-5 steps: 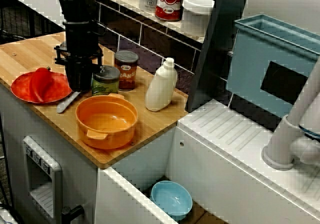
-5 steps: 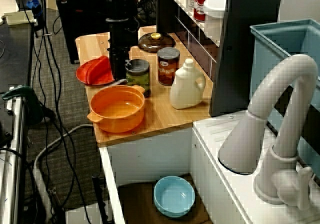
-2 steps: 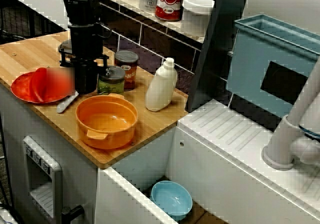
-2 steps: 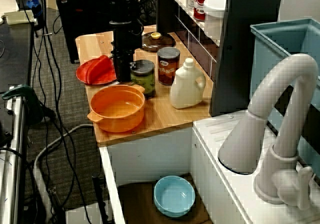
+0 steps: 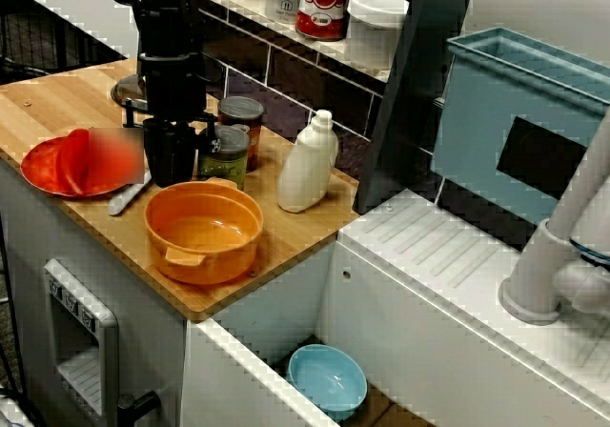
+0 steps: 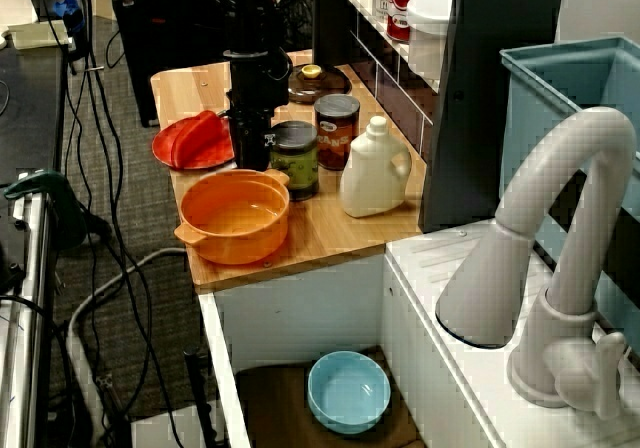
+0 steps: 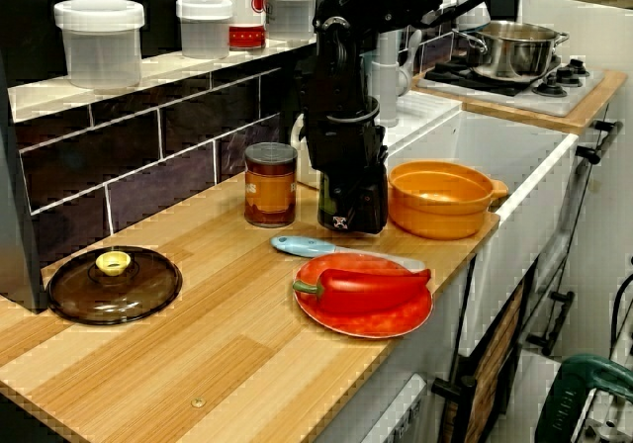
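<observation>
I see my gripper [image 5: 172,172] standing low on the wooden counter [image 5: 57,103], touching the left side of the green-labelled jar [image 5: 225,157], with the red plate [image 5: 38,174] just left, the orange pot [image 5: 203,229] in front and the brown can [image 5: 241,122] just behind the jar.

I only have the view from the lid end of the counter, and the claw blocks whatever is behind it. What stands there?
Observer: A green-labelled jar with a dark lid stands right against the claw, on the side toward the white bottle. I cannot tell whether it is gripped.
Operator: Anything inside the orange pot?
Observer: No. The view from above the sink shows it empty.
Operator: And down in the sink itself?
Observer: A light blue bowl sits at its bottom.
</observation>
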Available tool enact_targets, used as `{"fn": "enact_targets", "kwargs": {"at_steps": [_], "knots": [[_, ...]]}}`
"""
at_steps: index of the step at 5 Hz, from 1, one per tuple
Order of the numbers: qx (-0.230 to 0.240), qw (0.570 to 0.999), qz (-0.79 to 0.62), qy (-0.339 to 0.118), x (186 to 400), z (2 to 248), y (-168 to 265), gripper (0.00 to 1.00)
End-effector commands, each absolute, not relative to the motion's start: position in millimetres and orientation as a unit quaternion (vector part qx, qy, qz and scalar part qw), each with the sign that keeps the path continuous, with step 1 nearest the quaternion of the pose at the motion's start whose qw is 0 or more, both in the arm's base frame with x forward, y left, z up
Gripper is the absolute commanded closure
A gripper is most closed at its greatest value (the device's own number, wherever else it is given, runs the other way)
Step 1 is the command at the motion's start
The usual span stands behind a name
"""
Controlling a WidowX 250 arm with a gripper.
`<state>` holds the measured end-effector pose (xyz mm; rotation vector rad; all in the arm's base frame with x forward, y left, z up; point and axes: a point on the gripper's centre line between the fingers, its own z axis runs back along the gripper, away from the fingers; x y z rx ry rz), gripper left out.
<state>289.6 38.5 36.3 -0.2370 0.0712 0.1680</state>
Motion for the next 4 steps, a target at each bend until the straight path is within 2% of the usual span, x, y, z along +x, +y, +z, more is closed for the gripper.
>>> {"fn": "enact_targets", "kwargs": {"at_steps": [1,2,4], "knots": [[-0.115,0.99,0.079,0.021,289.7,42.8,40.4,1.0],[-0.094,0.991,0.094,0.016,287.4,48.4,48.0,0.0],[-0.094,0.991,0.094,0.016,287.4,48.4,48.0,0.0]]}}
